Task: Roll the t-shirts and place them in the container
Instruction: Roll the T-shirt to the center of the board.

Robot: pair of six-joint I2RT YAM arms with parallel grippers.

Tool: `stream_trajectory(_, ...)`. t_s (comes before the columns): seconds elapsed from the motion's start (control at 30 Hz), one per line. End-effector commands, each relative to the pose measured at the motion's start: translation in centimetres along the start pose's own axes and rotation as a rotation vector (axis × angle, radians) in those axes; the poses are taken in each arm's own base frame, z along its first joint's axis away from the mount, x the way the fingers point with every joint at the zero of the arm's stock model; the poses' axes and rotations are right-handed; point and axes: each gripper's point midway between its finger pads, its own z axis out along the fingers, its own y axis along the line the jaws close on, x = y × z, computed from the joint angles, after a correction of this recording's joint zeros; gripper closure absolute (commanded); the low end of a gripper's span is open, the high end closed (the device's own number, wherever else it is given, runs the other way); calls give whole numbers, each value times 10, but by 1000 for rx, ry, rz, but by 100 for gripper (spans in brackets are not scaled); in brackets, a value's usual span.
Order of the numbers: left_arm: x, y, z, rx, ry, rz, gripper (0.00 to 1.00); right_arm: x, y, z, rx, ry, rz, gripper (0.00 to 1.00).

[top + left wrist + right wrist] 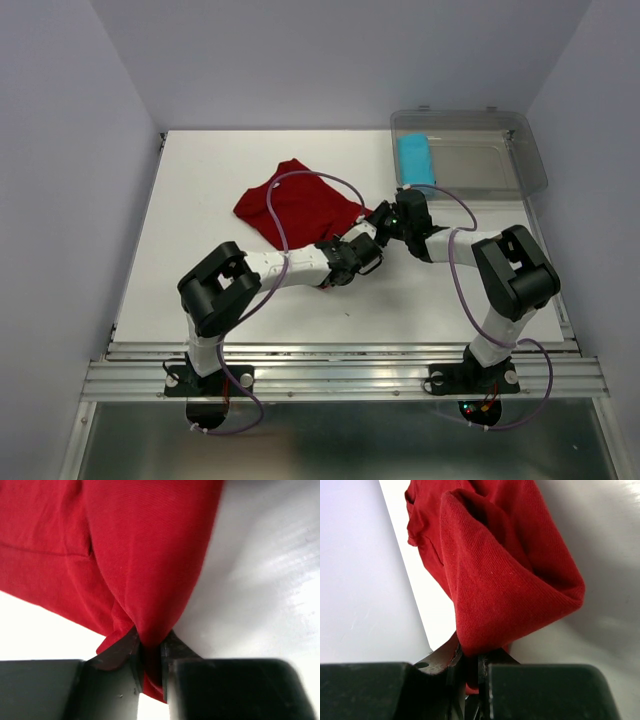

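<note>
Item: dark red t-shirt (295, 205). We judge it light, limp, best held at edge folds. Left gripper (150, 647) and right gripper (469, 661) each pinch one, cloth trailing ahead.

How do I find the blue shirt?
Look at the white table, then its far right corner, where a clear plastic bin sits. Inside, at its left end, lies the blue t-shirt: a tight roll, unlike the loose red t-shirt.

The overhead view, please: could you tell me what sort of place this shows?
Probably a robot test cell, not a home: a white table boxed in by plain walls, with two arms bolted to a metal rail at its near edge.
</note>
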Motion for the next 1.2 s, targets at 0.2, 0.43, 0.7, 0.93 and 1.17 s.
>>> stream_trajectory(0.2, -49, -8, -26, 342, -75, -70, 100, -4, 13, -10, -17, -35, -59, 22)
stream_trajectory(0.43, -54, -18, -39, 655, -65, -125, 100, -11, -11, -39, 85, -150, -61, 8)
stream_trajectory(0.7, -43, -33, -48, 907, -17, -166, 100, -35, -14, -94, 157, -345, -105, 5)
stream_trajectory(0.93, -41, -32, -63, 1124, -3, -265, 100, -43, -5, -120, 188, -407, -181, 5)
stream_trajectory(1.17, -26, -40, -60, 1258, 68, -323, 100, -33, -2, -113, 169, -319, -269, 13)
